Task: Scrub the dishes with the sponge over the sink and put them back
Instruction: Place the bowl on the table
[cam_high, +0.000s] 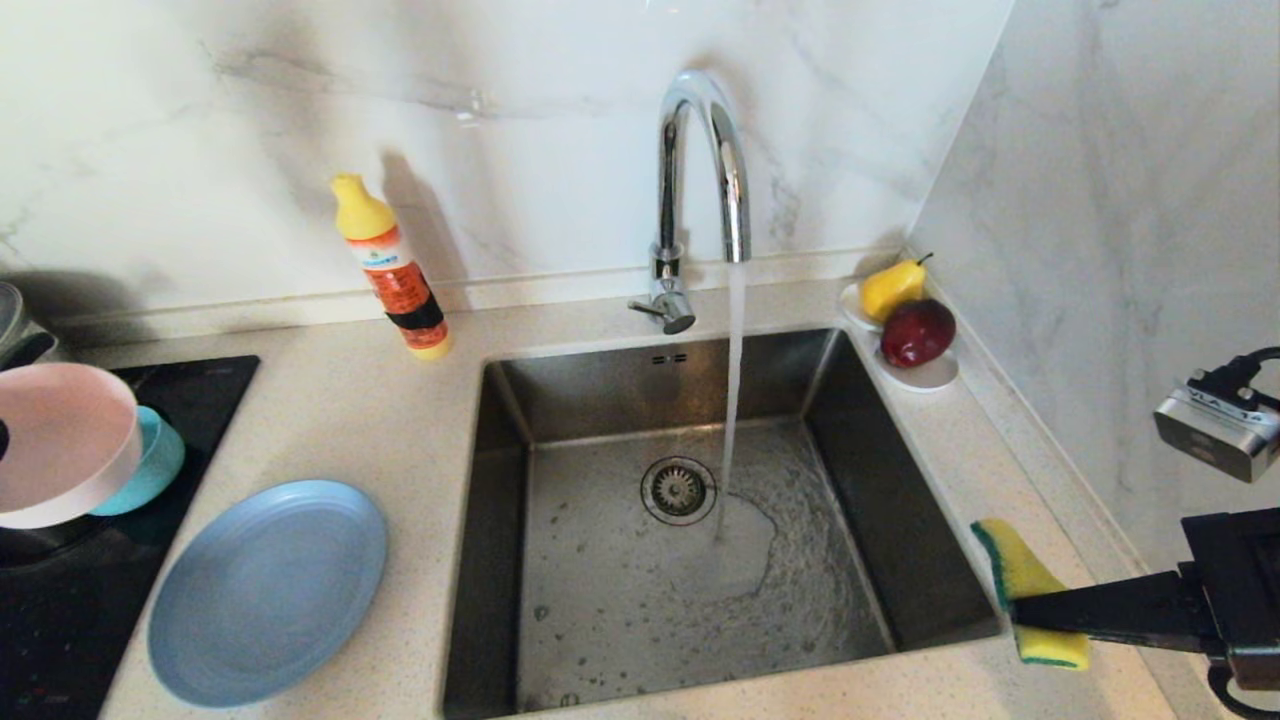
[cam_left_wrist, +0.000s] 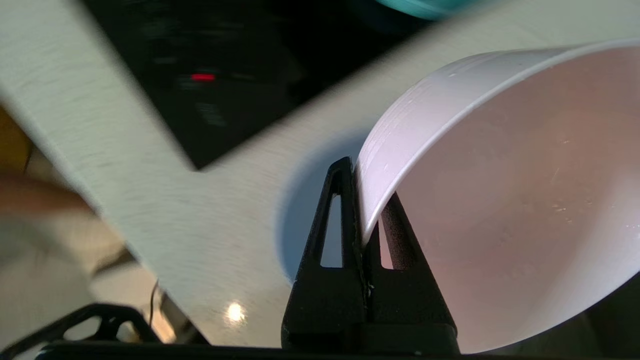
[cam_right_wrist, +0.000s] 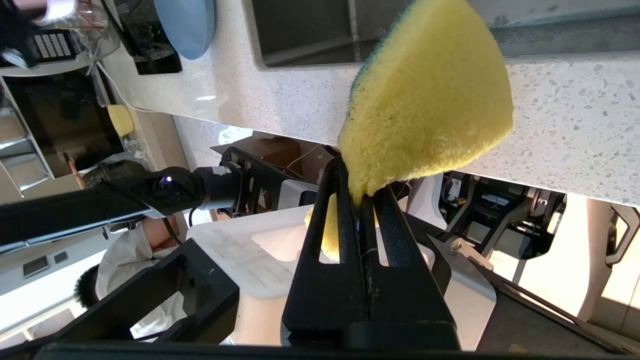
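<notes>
A: Where's the pink bowl (cam_high: 62, 440)?

B: Clamped by its rim in the left gripper (cam_left_wrist: 364, 200), above the hob. The sink (cam_high: 900, 500) lies toward three o'clock from it.

A: And the sponge (cam_high: 1025, 590)?

B: Pinched in the right gripper (cam_right_wrist: 357, 192) at the sink's four-o'clock corner.

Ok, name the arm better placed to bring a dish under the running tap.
Left. Its tool already clamps the pink bowl by the rim. The right tool holds the sponge beside the sink.
</notes>
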